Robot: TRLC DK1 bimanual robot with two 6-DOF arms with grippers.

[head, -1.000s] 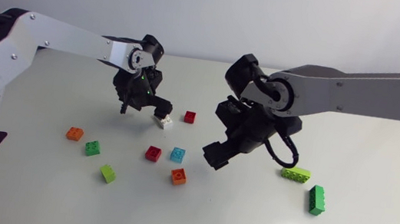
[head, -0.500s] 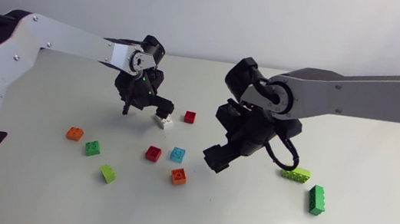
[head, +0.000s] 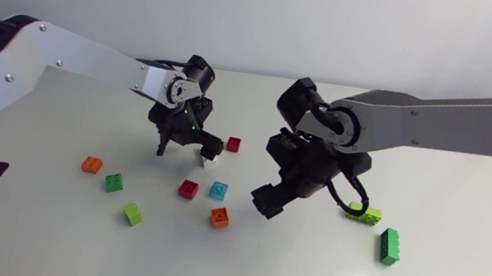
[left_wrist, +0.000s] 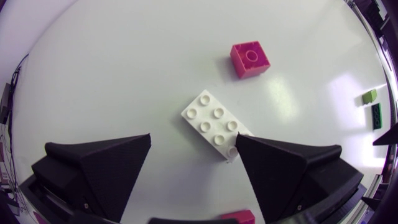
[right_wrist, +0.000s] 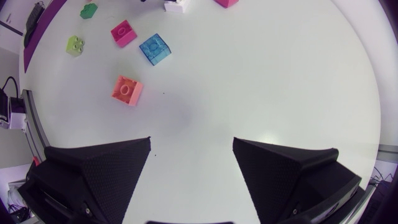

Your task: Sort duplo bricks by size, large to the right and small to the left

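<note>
One white brick point(left_wrist: 214, 123) slightly farther right, against left end effector point(left_wrist: 193, 140).

No legible text, labels, numbers or signs on any surface.

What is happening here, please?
A robot is sorting bricks by size on a table. The left tool hangs open over a long white brick, one finger against its end. The right tool is open above bare table. A lime brick and a dark green brick lie at the right; small bricks lie in the middle and at the left.
</note>
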